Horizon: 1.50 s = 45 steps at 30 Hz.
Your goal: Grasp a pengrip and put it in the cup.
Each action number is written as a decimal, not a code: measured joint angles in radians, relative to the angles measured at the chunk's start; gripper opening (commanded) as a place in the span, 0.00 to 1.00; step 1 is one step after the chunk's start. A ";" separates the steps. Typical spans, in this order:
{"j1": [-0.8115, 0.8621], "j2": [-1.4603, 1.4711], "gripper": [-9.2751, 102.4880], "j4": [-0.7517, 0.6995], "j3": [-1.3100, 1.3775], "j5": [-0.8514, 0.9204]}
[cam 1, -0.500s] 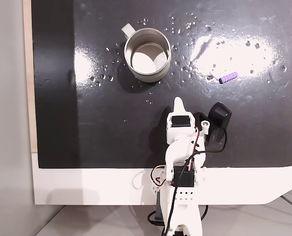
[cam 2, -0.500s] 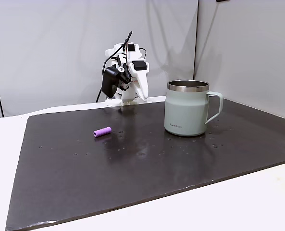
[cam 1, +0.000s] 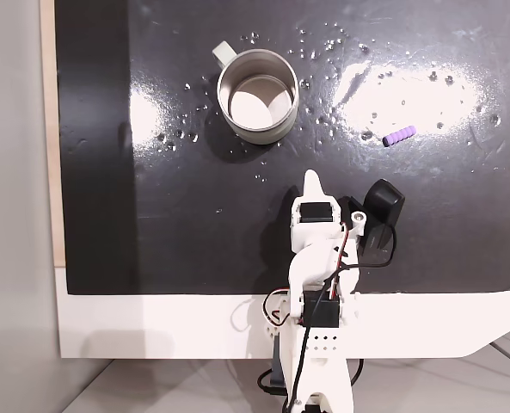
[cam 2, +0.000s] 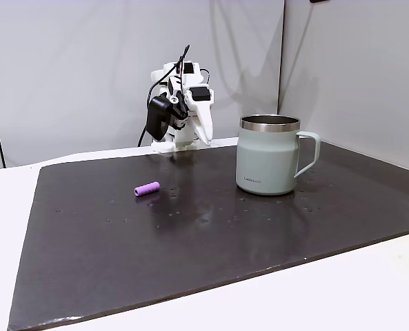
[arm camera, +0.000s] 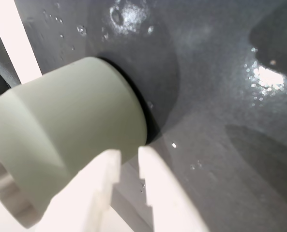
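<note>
— Where's the tiny ribbed purple pengrip?
— On the mat, well apart from the round silver metal cup.
— White gripper?
— Fingers nearly together, empty; reaching, it might knock the cup.

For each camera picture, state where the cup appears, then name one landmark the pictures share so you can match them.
A fixed view, from above: cup upper centre-left on the mat, handle toward the top left.
A fixed view, from the side: cup right of centre, handle pointing right.
Wrist view: cup at the left, lying sideways in the picture.
Shared landmark: the black mat under it.
</note>
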<state>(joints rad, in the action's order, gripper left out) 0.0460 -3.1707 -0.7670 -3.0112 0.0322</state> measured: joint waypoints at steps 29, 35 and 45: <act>0.411 0.882 0.41 -0.641 1.114 0.540; 0.469 1.160 0.41 -0.640 1.272 0.591; 0.482 1.520 0.40 -0.640 1.454 0.624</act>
<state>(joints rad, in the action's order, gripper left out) 0.5277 -1.6506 -1.4067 -1.5570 0.6565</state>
